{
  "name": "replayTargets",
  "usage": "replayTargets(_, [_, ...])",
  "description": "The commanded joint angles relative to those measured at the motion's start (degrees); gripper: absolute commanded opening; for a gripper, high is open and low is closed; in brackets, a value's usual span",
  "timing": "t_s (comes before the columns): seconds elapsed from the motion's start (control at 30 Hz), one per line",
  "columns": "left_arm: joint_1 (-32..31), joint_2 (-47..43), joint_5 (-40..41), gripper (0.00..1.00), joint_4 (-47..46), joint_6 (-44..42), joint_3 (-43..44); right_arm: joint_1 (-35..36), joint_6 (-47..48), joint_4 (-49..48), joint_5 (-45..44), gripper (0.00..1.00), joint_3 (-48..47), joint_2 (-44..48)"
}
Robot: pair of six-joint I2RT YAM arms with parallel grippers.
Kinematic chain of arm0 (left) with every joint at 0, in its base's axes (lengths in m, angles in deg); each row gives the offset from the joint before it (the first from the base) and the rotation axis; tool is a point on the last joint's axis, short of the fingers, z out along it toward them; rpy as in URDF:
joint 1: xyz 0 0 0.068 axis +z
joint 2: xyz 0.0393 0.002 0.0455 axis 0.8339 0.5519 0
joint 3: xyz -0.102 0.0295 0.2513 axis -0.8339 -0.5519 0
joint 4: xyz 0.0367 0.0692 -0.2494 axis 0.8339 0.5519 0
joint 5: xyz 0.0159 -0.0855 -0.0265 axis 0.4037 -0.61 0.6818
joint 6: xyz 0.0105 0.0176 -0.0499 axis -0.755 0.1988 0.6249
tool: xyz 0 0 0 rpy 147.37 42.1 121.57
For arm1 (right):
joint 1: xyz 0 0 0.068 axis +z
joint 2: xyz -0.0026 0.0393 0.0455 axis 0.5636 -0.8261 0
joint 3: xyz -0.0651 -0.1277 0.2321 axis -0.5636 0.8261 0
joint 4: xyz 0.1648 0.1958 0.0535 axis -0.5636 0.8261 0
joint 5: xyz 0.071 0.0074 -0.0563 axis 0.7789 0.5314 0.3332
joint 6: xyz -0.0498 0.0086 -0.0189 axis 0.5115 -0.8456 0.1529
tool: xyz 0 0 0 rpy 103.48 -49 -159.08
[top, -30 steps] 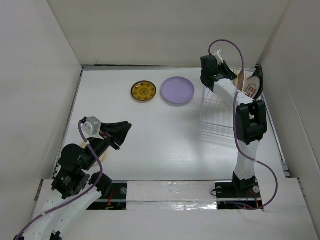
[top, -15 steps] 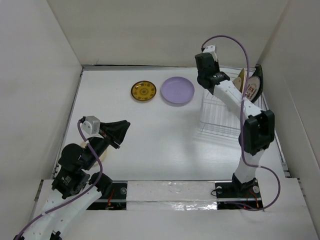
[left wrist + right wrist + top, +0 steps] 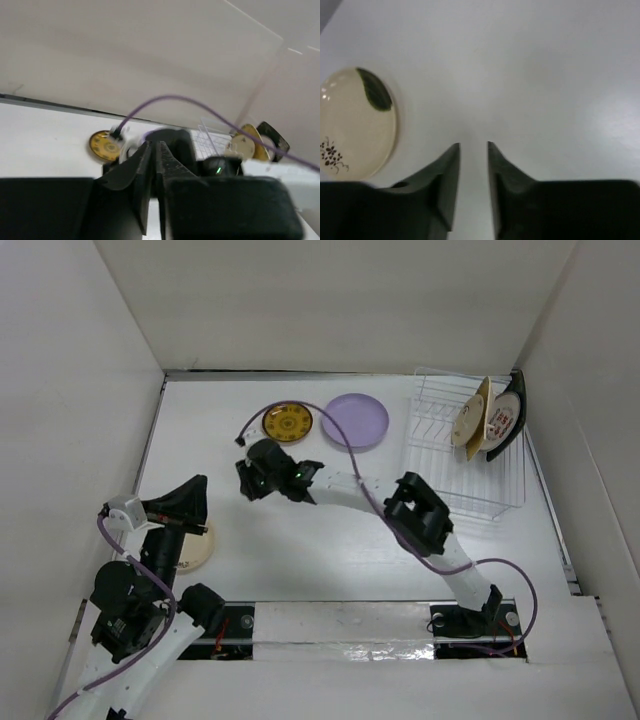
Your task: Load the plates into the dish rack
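The left end effector has drawn back toward the left wall. Its fingers are closed to a thin slit and hold nothing. Pulling back has uncovered most of the cream plate with floral specks, which lies flat on the worktop just beside that arm.

The bigger change is the right arm. A second ago it was reaching into the dish rack; now it stretches far across to the left of centre. The right end effector is low over bare worktop, its fingers a little apart and empty, and its wrist view shows the cream floral plate off to one side. I read this as one rack placement finished and the reach for the next plate begun, probably that cream one.

Counted, there are two arms and one rack. Three plates lie flat on the worktop:
- the cream floral one
- the brown-and-yellow patterned plate
- the lavender plate

Three plates stand upright among the tines at the rack's far right: a cream plate, the yellow plate and the white plate with red characters. A dark rim shows behind them, and I cannot tell whether it is a further plate.
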Motion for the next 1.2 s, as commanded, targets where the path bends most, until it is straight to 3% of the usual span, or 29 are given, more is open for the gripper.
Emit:
replayTargets(0.0, [-0.3,-1.3,7.8,0.09,-2.6,0.0,-1.0,2.5,-8.4,-2.8,9.8,0.41,-6.6,-4.1])
replayTargets(0.03, [-0.3,-1.3,8.1,0.11,-2.9,-0.2,-1.0,3.3,-9.4,-2.9,10.3,0.56,-7.9,-5.2])
replayTargets(0.1, [-0.3,-0.3,8.5,0.16,-3.0,-0.4,-1.1,3.3,-12.4,-5.0,14.7,0.65,-8.2,-8.1])
replayTargets(0.37, [-0.3,4.9,8.2,0.20,-3.0,-1.2,-0.7,4.6,-21.9,-15.0,24.9,0.68,-6.9,-14.2])
replayTargets(0.7, [1.5,8.0,6.7,0.21,-3.9,-1.6,-1.0,6.7,-26.3,-15.3,26.8,0.69,-15.4,-22.8])
replayTargets(0.8, [2.1,8.8,6.1,0.21,-4.0,-1.7,-1.0,6.7,-27.2,-15.8,27.8,0.64,-16.3,-24.0])
replayTargets(0.9, [2.1,9.1,6.0,0.21,-4.0,-1.9,-1.0,6.7,-27.6,-15.9,27.5,0.50,-16.0,-24.2])
replayTargets(0.93, [2.1,9.0,5.9,0.21,-4.0,-1.9,-1.0,6.7,-27.6,-16.1,27.3,0.35,-15.6,-24.0])
replayTargets(1.07, [2.1,8.9,5.6,0.21,-4.0,-2.1,-1.1,6.7,-28.1,-18.3,26.6,0.02,-12.6,-22.1])
replayTargets(1.17, [2.1,8.4,5.2,0.21,-4.0,-2.0,-1.0,5.5,-28.1,-22.3,26.4,0.00,-7.7,-18.4])
